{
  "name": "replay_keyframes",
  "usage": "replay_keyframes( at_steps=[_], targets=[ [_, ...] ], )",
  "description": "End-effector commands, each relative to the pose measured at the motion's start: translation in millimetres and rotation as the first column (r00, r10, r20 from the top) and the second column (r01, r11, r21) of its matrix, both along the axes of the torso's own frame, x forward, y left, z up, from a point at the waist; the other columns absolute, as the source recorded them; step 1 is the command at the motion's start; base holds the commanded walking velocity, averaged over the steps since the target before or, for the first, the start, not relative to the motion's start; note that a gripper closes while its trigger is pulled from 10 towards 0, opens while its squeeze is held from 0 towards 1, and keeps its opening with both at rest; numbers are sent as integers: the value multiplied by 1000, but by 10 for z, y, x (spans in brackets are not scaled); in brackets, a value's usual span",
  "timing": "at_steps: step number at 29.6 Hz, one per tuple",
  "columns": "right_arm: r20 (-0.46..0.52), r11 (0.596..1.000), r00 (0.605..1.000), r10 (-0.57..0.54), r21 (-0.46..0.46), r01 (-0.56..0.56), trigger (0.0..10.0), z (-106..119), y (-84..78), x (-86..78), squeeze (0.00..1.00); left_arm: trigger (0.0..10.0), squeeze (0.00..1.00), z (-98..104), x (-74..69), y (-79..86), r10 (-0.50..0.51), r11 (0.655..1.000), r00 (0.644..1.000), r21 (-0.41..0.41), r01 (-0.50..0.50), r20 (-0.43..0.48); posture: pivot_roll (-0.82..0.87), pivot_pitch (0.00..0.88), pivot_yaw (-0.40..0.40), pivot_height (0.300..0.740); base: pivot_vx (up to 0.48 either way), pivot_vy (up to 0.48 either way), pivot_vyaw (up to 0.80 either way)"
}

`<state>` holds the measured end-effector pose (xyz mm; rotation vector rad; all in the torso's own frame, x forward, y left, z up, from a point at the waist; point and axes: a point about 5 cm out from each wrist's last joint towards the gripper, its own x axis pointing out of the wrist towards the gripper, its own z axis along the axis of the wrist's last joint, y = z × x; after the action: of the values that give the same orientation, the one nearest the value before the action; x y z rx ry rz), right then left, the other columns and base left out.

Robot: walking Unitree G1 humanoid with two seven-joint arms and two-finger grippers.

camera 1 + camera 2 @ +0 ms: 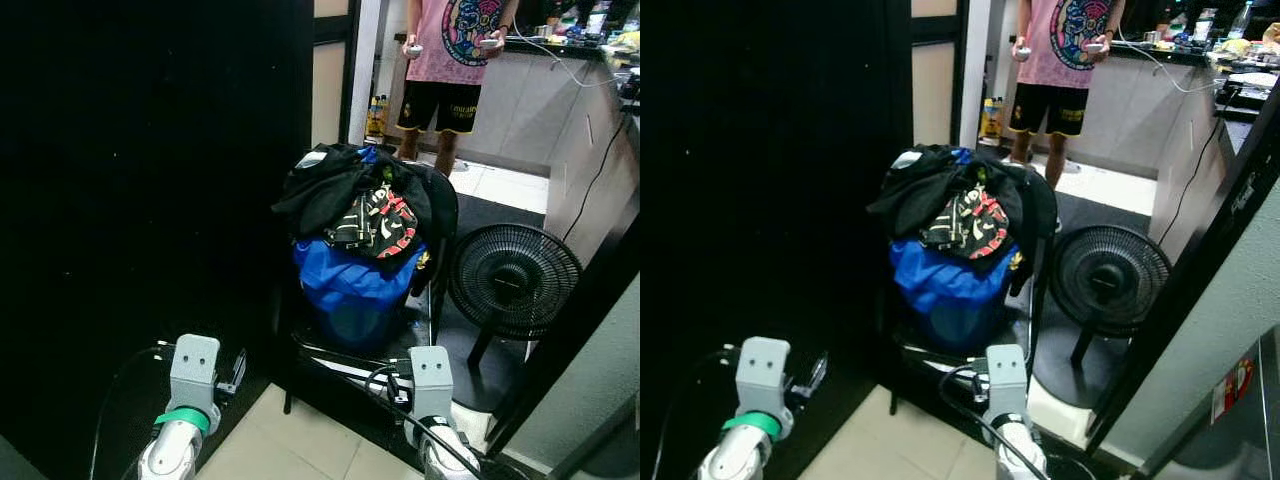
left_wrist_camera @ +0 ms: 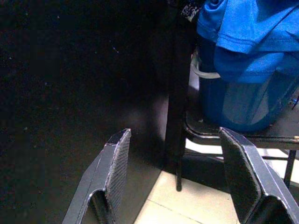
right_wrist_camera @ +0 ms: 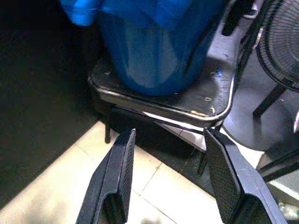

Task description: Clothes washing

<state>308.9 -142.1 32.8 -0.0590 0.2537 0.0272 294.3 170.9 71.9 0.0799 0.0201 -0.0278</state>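
1. Blue plastic laundry bucket (image 1: 352,320) stands on the seat of a black metal chair (image 3: 187,100), in front of the robot and between its two arms. Blue cloth (image 1: 350,272) hangs over the bucket's rim, so the rim is mostly hidden.
2. Dark clothes (image 1: 335,185) are heaped above the blue cloth, with a black piece patterned in red and white (image 1: 378,222) lying on top toward the right. How many garments are in the heap cannot be made out.
3. Everything to the robot's left is a black panel (image 1: 150,200) with no readable detail; what it is cannot be told.
4. Left gripper (image 2: 175,179) hangs low above the pale tiled floor (image 1: 290,440), near the chair's front left leg. Its jaws are spread wide, released, holding and touching nothing.
5. Right gripper (image 3: 168,175) is low before the chair's front edge, jaws likewise spread wide and empty, with the bucket's base and the seat ahead of them.
6. Just right of the chair stands a black floor fan (image 1: 512,280) on a dark mat; its base is partly hidden.
7. Farther back a person (image 1: 450,60) in a pink shirt and black shorts stands on light tiles, cut off at the upper frame edge, holding a small controller in each hand beside a cluttered table (image 1: 560,45).
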Motion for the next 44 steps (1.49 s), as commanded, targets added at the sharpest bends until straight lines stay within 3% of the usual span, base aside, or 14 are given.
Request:
replay_keyframes(
  at_steps=[1,6,20,26,44],
  targets=[
    [-25,1000,1000,-5,-2,5,10000,-42,-34,-28,0,10000,0,-35,-32,-31,6,1000,1000,-7,-6,-3,8,17,-9,740,0,0,0],
    [1,998,1000,28,-52,-28,10000,11,-32,1,0,10000,0,-47,-43,-64,11,1000,1000,-14,-11,-3,-3,22,-12,740,0,0,160],
    [-1,998,1000,20,-52,-20,10000,16,-68,1,0,10000,0,-42,-30,-94,19,999,1000,-33,-19,0,-8,28,-15,740,0,0,800],
    [13,1000,1000,19,-24,-18,10000,37,-70,6,0,10000,0,-51,-39,-98,28,999,1000,-34,-28,-2,-6,29,-18,740,0,0,0],
    [-7,1000,1000,9,-11,-9,10000,26,-77,9,0,10000,0,-46,-33,-94,38,998,999,-50,-38,-1,-8,32,-15,740,0,0,-800]
  ],
)
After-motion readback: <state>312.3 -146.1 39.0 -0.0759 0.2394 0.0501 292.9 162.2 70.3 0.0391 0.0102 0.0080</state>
